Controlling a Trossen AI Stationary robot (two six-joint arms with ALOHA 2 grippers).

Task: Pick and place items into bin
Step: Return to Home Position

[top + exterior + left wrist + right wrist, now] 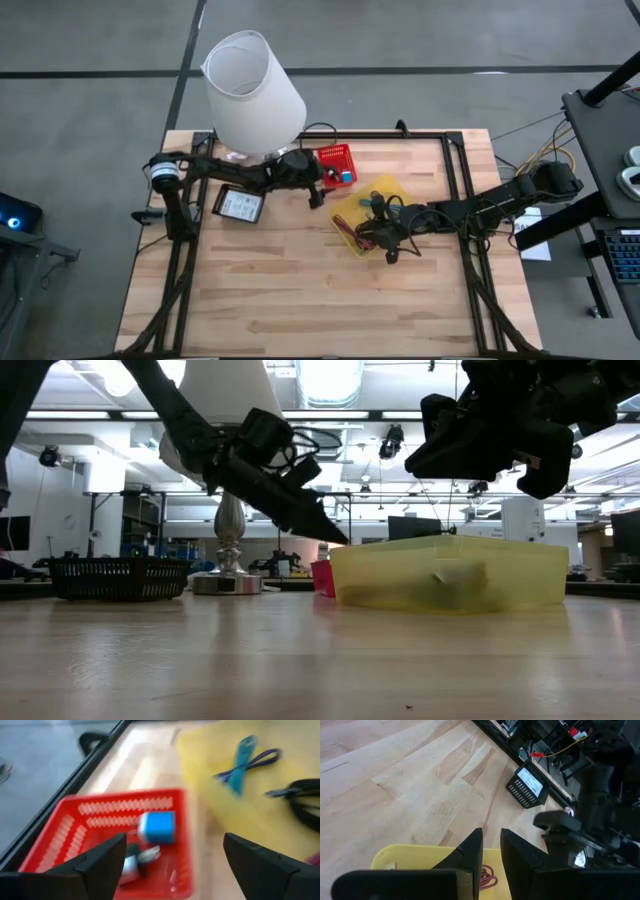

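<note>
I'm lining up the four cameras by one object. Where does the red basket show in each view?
High view: red basket at the table's far edge, by the lamp base.
Low view: only a red sliver behind the yellow bin's left end.
Left wrist view: fills the lower left, holding a blue block.
Right wrist view: not visible.
Shared landmark: yellow bin.

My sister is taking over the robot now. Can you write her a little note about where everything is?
Left gripper: open, empty, hovering over the red basket, which holds a blue block and a small silvery piece.
Right gripper: nearly closed, nothing visible in it, above the yellow bin.
Done: teal and purple ties and black cable lie in the bin.
Left: the basket's pieces, probably.
</note>
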